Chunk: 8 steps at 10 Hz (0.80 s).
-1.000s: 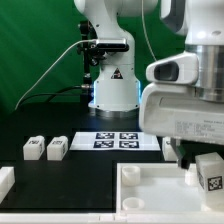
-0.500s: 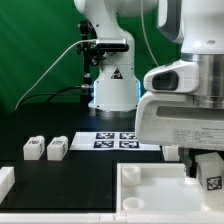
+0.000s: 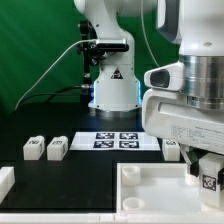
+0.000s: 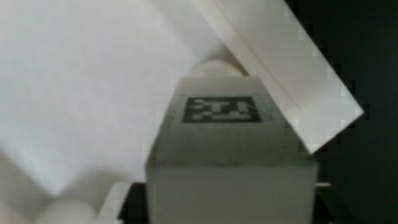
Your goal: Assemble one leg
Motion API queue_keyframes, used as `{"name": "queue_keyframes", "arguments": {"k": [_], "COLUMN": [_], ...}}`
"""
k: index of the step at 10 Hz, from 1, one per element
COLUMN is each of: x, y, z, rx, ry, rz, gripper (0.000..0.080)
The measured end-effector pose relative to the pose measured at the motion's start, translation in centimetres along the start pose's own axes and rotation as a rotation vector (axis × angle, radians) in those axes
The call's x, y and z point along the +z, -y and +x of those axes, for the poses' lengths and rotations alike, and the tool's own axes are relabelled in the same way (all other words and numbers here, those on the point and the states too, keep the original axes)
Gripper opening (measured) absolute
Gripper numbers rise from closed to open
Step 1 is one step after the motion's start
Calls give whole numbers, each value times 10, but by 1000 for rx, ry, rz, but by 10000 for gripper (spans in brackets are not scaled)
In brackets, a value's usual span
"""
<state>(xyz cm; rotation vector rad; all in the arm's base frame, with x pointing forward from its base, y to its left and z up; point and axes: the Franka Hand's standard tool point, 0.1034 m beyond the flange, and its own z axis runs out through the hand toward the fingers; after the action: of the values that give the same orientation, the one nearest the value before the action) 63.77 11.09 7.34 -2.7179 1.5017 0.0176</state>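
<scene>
Gripper clamped on the leg, which hangs directly beneath the jaws, long axis upright, over the tray-like part at its near corner on the exterior view's right, seemingly not yet seated.

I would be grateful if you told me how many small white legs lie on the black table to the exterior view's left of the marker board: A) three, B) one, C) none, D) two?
D: one leg and a second leg lie side by side there, apart from the marker board.
</scene>
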Motion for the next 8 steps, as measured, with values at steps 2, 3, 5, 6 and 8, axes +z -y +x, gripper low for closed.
{"name": "queue_keyframes", "arguments": {"k": [2,3,5,6,8], "x": [-1,-1,0,0,0], "y": [1,0,-1,-1,0], "z": [-8,-7,-5,-5,-11], "rx": [415,582,581,575,413], "ry": [-5,0,-9,-9,-14], "rz": [-10,0,10,10,3], "gripper": [292,293,302,302,495]}}
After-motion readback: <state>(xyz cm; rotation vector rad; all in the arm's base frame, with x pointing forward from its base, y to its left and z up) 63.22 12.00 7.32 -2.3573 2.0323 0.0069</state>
